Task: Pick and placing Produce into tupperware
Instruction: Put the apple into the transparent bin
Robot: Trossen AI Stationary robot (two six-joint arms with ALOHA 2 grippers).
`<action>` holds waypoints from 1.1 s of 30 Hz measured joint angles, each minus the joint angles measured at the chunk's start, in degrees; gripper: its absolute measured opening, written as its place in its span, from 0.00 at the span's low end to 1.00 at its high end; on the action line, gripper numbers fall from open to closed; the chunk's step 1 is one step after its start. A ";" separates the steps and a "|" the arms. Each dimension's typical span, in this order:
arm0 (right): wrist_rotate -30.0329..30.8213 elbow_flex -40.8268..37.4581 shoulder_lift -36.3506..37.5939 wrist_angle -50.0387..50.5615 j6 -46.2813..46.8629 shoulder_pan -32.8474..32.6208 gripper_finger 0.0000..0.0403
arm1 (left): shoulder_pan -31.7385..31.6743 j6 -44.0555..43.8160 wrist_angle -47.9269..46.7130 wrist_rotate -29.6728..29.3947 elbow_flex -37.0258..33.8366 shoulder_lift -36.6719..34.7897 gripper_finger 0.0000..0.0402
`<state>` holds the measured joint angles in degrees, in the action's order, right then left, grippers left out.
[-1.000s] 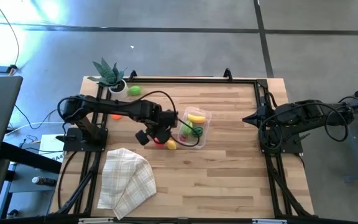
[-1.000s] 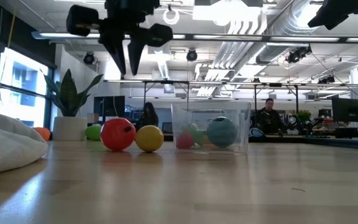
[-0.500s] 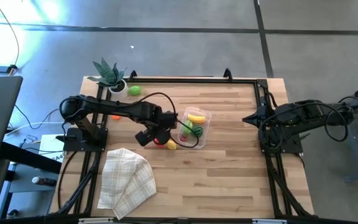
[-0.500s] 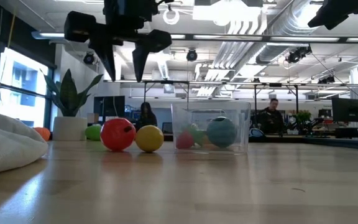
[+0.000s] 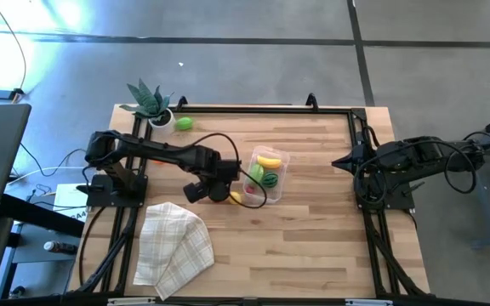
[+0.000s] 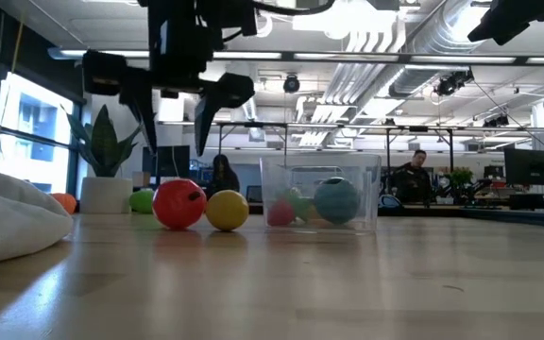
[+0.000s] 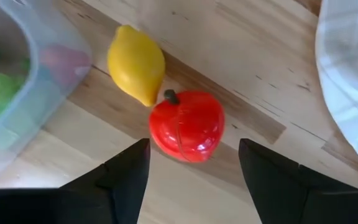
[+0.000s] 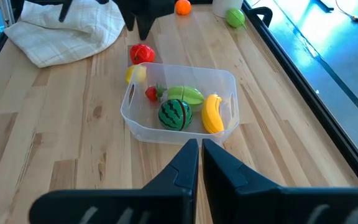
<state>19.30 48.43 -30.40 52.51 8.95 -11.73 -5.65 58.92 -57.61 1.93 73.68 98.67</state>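
I count one clear tupperware [image 8: 180, 106]; inside it four pieces of produce: one watermelon [image 8: 174, 115], one banana [image 8: 212, 114], one light green piece [image 8: 186, 94], one small red piece [image 8: 152, 93]; outside it on the table I count four more: one red apple [image 7: 188, 125], one yellow lemon [image 7: 136, 63], one orange piece [image 8: 182, 7], one green piece [image 8: 235, 17]; one checked cloth [image 5: 172, 245]; one potted plant [image 5: 151, 104]; two arms.

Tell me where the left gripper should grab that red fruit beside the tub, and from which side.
Probably straight from above, across the round body of the red fruit, below its dark stem. The left gripper already hangs over it, fingers only part open. Put one finger on its bare side and the other in the narrow space toward the yellow lemon, which nearly touches it beside the tupperware.
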 joint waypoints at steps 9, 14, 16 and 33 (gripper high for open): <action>0.01 0.00 0.01 0.00 0.00 -0.01 0.03 | -0.80 0.85 4.81 -1.35 -4.47 0.00 0.66; 0.01 0.00 -0.01 0.00 0.00 0.00 0.03 | -0.76 0.85 5.87 -3.11 -4.67 0.00 0.72; -0.01 0.00 -0.01 -0.01 0.00 -0.02 0.03 | -0.76 0.75 6.18 -2.93 -4.67 0.00 0.75; 0.00 0.00 -0.01 0.00 0.00 -0.01 0.03 | -1.43 1.26 8.12 -1.51 -4.67 1.73 0.83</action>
<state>19.30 48.42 -30.41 52.51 8.95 -11.74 -7.08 60.18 -49.49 0.43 69.01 100.40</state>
